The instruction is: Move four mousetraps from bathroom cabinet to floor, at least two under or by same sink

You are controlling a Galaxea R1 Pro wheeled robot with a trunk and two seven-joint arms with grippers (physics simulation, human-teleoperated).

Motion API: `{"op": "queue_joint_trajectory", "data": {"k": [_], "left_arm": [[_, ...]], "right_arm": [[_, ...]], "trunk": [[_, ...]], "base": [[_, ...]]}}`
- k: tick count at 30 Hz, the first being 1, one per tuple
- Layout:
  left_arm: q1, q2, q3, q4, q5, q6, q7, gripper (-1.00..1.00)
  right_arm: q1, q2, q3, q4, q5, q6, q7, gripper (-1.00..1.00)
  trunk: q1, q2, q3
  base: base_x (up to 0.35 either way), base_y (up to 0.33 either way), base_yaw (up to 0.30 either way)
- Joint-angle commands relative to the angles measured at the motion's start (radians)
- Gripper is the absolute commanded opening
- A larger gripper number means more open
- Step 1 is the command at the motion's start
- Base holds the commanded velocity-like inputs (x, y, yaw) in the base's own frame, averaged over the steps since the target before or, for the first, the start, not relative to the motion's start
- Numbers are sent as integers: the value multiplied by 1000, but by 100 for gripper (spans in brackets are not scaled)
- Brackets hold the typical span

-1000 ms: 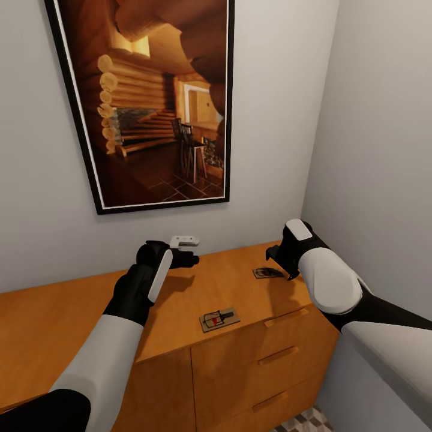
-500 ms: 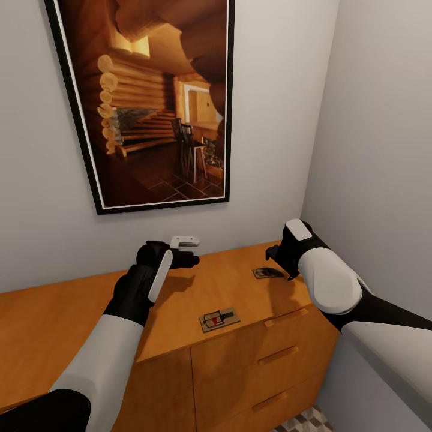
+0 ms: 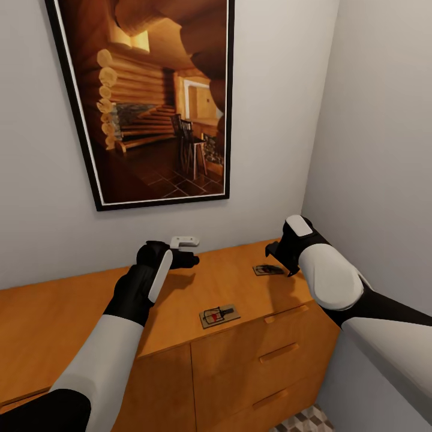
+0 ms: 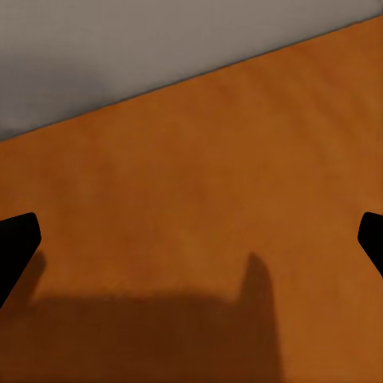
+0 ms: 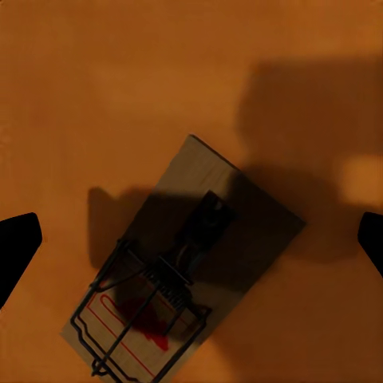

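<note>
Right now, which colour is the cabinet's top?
Orange-brown wood, the cabinet; clearest in the head view.

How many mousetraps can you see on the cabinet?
2. One mousetrap lies near the front edge of the cabinet top. The other mousetrap lies farther back, below the right claw. More may be hidden in the drawers.

Pale grey walls (image 3: 372,120) meet in a corner, one bearing a black-framed log-cabin picture (image 3: 159,102).
</note>
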Motion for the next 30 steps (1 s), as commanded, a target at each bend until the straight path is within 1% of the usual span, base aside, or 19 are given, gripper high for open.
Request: {"op": "queue_joint_trajectory", "data": {"k": [1,30], "left_arm": [[-1,0,-1,-1,11,4,11,100],[-1,0,-1,7,11,4,11,100]], "right_arm": [[24,0,2,-3,-9,6,-8,100],[24,1,4,0,-6,11,-2,100]], "trunk": [[0,0,-1],[0,0,-1]], "base": [[0,0,0],[-1,0,0]]}}
